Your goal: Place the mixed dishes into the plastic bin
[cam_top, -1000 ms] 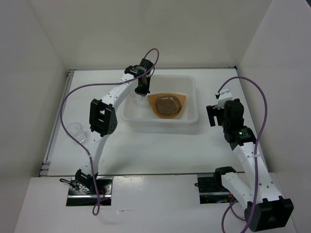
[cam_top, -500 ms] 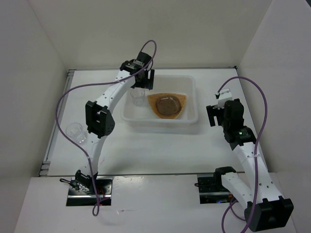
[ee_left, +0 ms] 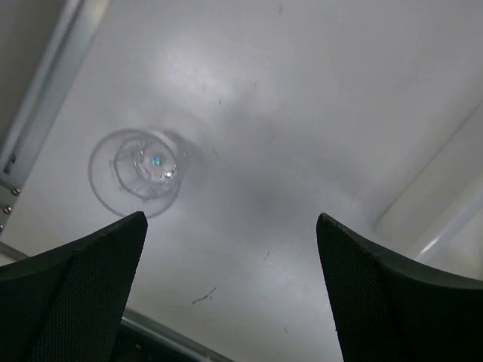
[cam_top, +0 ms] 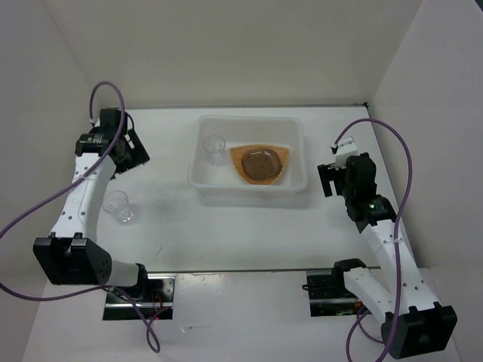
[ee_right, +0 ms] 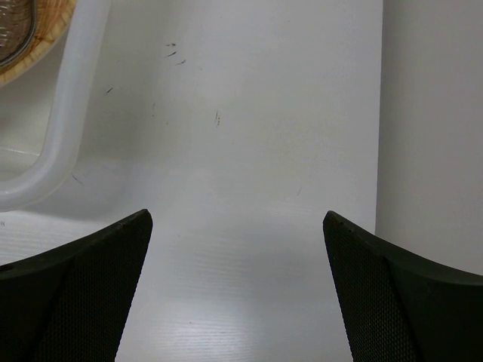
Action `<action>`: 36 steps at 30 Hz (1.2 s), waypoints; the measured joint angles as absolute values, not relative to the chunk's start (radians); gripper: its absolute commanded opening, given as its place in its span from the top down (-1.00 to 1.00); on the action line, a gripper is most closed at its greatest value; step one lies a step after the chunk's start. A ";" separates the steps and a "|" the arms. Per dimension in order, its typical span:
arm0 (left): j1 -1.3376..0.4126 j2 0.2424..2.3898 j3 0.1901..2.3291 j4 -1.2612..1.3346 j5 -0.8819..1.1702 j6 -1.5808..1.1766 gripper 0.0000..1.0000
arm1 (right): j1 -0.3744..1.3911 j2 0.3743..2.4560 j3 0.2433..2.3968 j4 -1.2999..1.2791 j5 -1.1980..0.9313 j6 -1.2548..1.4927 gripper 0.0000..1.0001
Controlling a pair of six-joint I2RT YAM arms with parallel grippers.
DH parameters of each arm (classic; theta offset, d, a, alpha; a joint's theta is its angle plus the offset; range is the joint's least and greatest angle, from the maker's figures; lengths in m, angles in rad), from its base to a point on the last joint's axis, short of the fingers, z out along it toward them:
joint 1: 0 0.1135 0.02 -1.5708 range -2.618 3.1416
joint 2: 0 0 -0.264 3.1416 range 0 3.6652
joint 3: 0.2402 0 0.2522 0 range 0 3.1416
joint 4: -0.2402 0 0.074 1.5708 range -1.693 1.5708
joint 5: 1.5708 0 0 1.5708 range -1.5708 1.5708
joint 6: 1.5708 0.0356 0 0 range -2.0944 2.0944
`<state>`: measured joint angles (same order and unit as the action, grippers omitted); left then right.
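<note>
The left gripper hangs over the table's far-left part, fingers spread wide with nothing between them. The loose cup stands on the table just nearer the arm bases than that gripper. In the left wrist view it sits ahead of the fingers and off toward the left one, not on the line between them. It stands on end, so it looks round from above and has no long axis along the table; whether its mouth faces up I cannot tell. My reading is that the left arm is by far the nearer one, and the coming move turns on shifting toward the bases and centring the fingers over that cup.

Further right, well apart from it, is the bin. Inside are 1 binned cup at its left end and the plate beside it, with what looks like a saucer resting on the plate.

Right of the bin, the right gripper hovers near its right wall, fingers also wide and empty; the bin's corner shows at the left of its view.

No brand, label or writing can be read anywhere.
</note>
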<state>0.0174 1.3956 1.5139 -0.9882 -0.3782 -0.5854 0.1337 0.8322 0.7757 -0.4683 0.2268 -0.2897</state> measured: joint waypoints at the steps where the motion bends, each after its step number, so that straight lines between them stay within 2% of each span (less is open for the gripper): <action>1: 0.024 1.378 1.450 -0.989 -0.352 -0.585 -0.98 | 0.136 0.836 0.776 -0.468 0.226 -0.290 -0.97; 5: 0.053 1.356 1.234 -0.955 -0.254 -0.582 -0.98 | 0.142 0.855 0.776 -0.467 0.224 -0.293 -0.97; 10: 0.138 1.354 1.092 -0.912 -0.183 -0.577 -0.98 | 0.142 0.863 0.776 -0.467 0.224 -0.294 -0.97; 27: 0.187 1.537 1.093 -0.768 -0.160 -0.538 -0.94 | 0.151 0.859 0.776 -0.466 0.226 -0.297 -0.97; 29: 0.187 1.565 1.093 -0.757 -0.159 -0.532 -0.46 | 0.151 0.859 0.776 -0.466 0.228 -0.297 -0.97; 30: 0.187 1.578 1.093 -0.754 -0.159 -0.528 -0.13 | 0.151 0.858 0.776 -0.466 0.229 -0.297 -0.97; 31: 0.186 1.588 1.093 -0.753 -0.167 -0.517 0.27 | 0.151 0.857 0.776 -0.466 0.229 -0.297 -0.97; 32: 0.187 1.593 1.093 -0.749 -0.163 -0.523 0.99 | 0.151 0.855 0.776 -0.466 0.229 -0.297 -0.97; 36: 0.187 1.592 1.102 -0.744 -0.166 -0.518 1.00 | 0.151 0.850 0.776 -0.466 0.230 -0.297 -0.97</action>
<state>0.1875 1.5925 1.1023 -0.7444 -0.1661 -0.5182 0.1513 0.8505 0.7757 -0.4656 0.2298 -0.2966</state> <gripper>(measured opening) 0.060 0.983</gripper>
